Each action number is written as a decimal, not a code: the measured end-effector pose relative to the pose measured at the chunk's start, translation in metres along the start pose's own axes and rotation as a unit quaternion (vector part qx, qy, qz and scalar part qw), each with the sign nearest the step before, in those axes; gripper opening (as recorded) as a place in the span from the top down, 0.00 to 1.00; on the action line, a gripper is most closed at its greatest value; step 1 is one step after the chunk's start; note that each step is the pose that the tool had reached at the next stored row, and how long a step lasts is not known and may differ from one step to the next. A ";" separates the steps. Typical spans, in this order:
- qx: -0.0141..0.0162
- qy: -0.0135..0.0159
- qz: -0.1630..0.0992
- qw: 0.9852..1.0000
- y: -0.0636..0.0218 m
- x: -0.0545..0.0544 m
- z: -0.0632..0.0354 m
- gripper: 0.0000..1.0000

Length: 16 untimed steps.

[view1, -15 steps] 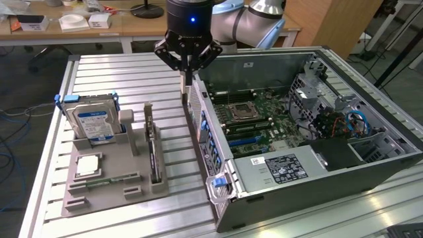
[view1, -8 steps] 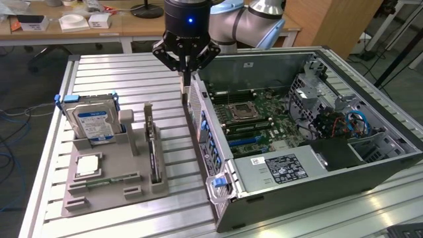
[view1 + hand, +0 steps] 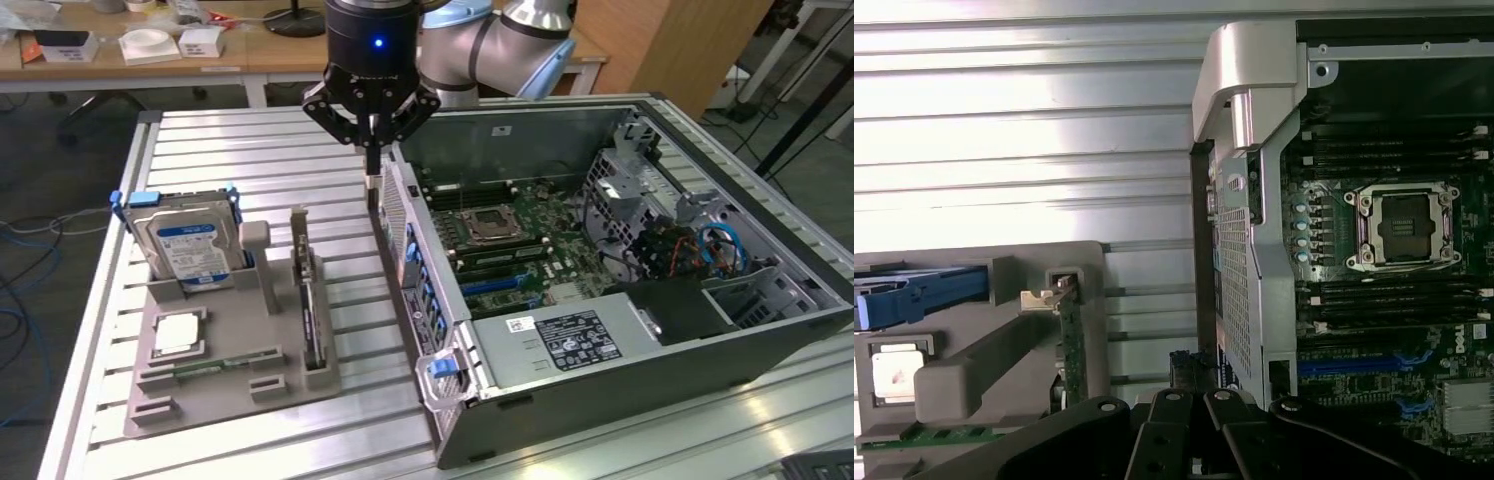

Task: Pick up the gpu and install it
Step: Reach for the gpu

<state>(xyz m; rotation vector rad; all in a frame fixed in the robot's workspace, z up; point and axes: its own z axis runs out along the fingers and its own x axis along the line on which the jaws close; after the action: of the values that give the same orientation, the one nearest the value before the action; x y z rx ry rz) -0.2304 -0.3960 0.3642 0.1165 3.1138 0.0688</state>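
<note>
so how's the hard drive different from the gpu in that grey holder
The hard drive is a boxy silver block with a blue-white label; the gpu is a thin dark card with a silvery bracket at one end. The hard drive sits toward the exterior view's left; the gpu stands nearer the computer case. Both stand on edge in the grey holder.

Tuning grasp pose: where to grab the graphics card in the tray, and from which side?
Probably the upper long edge of the graphics card, mid-length, straight down from above, pinching its thin faces. It stands on edge in a slot of the grey tray, leaving that edge free; avoid the metal bracket end.
</note>
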 end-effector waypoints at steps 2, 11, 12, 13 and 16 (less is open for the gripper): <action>0.000 0.000 0.000 1.000 0.0000 0.000 0.0000 0.89; 0.000 0.000 0.000 1.000 0.0000 0.000 0.0000 0.89; 0.000 0.000 0.000 1.000 0.0000 0.000 0.0000 0.89; 0.000 0.000 0.000 1.000 0.0000 0.000 0.0001 0.89; 0.000 0.000 0.000 1.000 -0.0003 0.004 0.0000 0.89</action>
<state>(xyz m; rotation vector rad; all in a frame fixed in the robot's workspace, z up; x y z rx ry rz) -0.2345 -0.3960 0.3641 0.1165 3.1138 0.0688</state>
